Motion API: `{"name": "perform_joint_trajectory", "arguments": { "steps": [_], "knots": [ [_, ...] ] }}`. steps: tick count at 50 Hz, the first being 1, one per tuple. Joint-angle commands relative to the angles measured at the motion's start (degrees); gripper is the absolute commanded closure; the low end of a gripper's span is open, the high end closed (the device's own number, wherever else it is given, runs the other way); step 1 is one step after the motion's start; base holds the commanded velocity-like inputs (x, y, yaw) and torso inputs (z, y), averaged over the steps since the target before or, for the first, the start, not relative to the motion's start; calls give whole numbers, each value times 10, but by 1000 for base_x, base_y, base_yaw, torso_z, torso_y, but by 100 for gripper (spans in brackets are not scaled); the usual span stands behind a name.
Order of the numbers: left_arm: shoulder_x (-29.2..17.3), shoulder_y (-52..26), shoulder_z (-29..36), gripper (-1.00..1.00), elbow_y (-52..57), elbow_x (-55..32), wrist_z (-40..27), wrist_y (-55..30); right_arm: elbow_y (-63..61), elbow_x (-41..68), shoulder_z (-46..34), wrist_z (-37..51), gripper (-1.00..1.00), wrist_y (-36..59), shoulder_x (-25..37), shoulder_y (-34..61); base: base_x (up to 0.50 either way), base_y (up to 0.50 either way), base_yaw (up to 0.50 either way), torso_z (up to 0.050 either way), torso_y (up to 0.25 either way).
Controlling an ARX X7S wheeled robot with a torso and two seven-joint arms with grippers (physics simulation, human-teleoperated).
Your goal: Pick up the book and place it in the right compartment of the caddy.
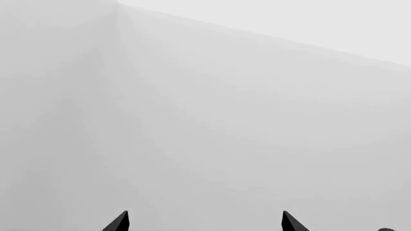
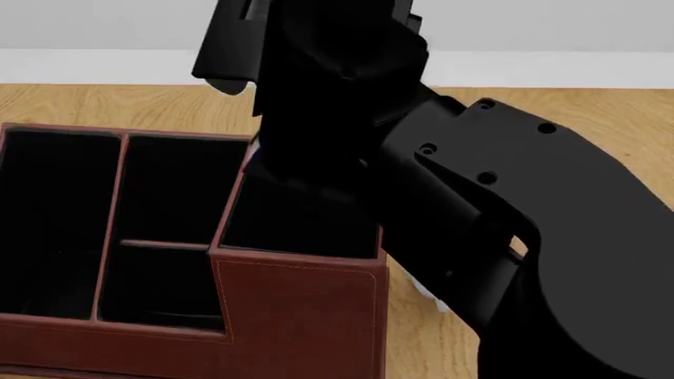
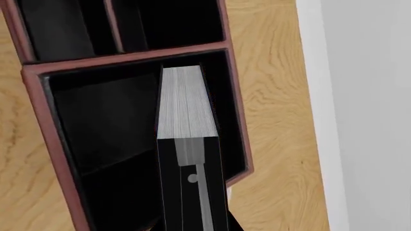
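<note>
Above the right compartment (image 3: 115, 125) of the caddy (image 2: 300, 316), the book (image 3: 186, 103) was held upright, clamped in the right hand (image 3: 192, 224), so it could drop in edgewise; the left hand (image 1: 204, 222) was spread wide, empty.

The book (image 3: 186, 103) stands on edge in my right wrist view, centre frame, white page edges toward the camera between thin black covers. Its far end hangs above the right compartment (image 3: 103, 125), the big square black-lined well, close to the wall on the frame's right. In my head view the caddy (image 2: 300, 316) fills the lower left: reddish-brown leather look, pale stitching, a stepped front wall taller at the right compartment (image 2: 295, 225), resting on light wood.
</note>
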Motion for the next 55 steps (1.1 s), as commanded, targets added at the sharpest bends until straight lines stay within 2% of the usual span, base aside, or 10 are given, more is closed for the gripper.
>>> {"name": "perform_joint_trajectory", "arguments": {
  "steps": [1, 47, 48, 55],
  "knots": [
    [-2, 10, -6, -100, -3, 2, 0, 6, -1, -30, -8, 14, 100, -29, 0, -14, 0, 0, 0, 0, 0],
    [5, 27, -14, -100, -24, 5, 13, 17, 12, -41, -8, 49, 100, -60, 0, -73, 0, 0, 0, 0, 1],
    [5, 27, -14, -100, -23, 4, 13, 17, 13, -41, -8, 52, -100, -60, 0, -72, 0, 0, 0, 0, 0],
    [7, 30, -15, -100, -26, 5, 14, 19, 17, -38, -8, 57, -100, -63, 0, -69, 0, 0, 0, 0, 0]
  ]
}}
